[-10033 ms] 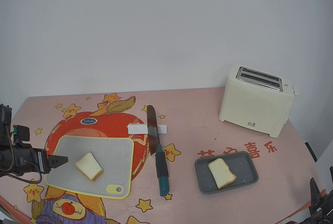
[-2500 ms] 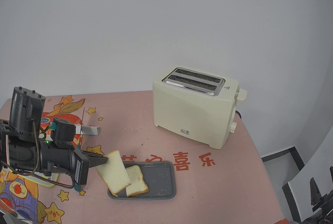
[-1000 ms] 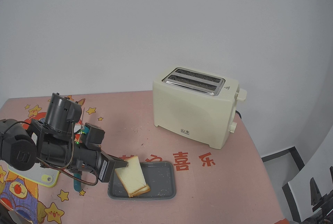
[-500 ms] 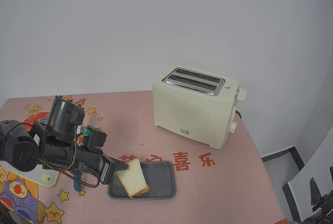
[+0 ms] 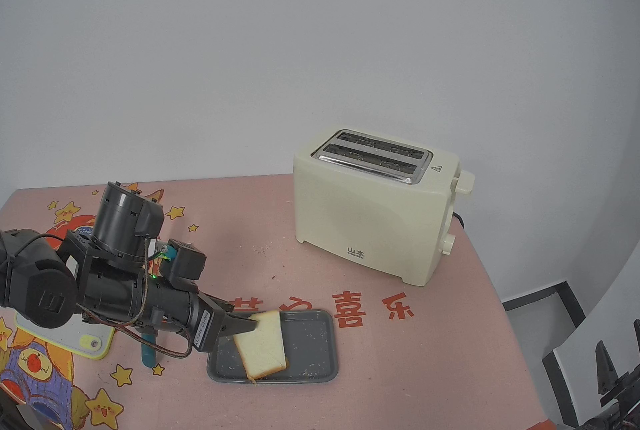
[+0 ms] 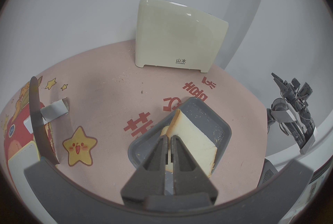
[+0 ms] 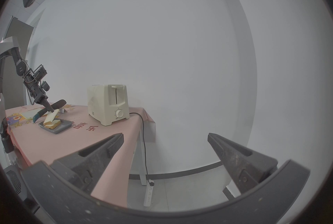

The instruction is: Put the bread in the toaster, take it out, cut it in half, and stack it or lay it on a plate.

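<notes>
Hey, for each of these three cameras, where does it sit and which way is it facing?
Head view: robot's head, facing forward and down at the toaster, tray and left gripper, shut on the bread slice.
Left wrist view: left wrist, looking past its gripper and the bread slice toward the toaster.
Right wrist view: right wrist, off the end of the table, facing the toaster's dial side past the open right gripper.
Shared: toaster and tray in all three.
</notes>
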Controlling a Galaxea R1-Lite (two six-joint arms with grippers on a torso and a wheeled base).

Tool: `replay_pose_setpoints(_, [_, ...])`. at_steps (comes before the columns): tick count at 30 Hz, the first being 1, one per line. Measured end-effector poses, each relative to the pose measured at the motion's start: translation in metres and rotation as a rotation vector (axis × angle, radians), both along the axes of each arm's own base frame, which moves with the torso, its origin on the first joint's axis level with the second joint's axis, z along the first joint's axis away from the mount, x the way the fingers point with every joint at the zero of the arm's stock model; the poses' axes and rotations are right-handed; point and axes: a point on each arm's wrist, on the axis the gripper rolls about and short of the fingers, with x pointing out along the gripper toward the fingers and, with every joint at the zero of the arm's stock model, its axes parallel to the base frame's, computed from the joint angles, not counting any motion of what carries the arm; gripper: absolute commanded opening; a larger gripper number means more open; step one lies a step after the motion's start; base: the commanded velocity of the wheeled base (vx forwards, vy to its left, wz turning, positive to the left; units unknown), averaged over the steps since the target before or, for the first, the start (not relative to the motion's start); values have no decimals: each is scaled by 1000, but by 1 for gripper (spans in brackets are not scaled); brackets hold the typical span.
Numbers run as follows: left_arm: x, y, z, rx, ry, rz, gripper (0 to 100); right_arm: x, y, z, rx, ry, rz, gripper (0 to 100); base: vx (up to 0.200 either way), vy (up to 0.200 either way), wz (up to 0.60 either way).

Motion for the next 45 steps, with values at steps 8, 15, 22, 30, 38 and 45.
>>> replay_pose_setpoints(8, [-1,0,1,-1,-3,-1,100,0,0,0,0,0,0,100,0,0,0])
replay_pose_setpoints(15, [-1,1,1,-3,-5,0,100,0,0,0,0,0,0,100,0,0,0])
replay_pose_setpoints(22, [-1,1,2,-5,-10,0,100,0,0,0,0,0,-1,100,0,0,0])
replay_pose_setpoints(30, [-5,4,4,-6,-19,2,100,0,0,0,0,0,0,100,0,0,0])
replay_pose_setpoints(38, [-20,16,24,-41,-94,33,100,0,0,0,0,0,0,100,0,0,0])
replay_pose_setpoints(45, [-35,32,43,-49,-192,176,100,0,0,0,0,0,0,100,0,0,0])
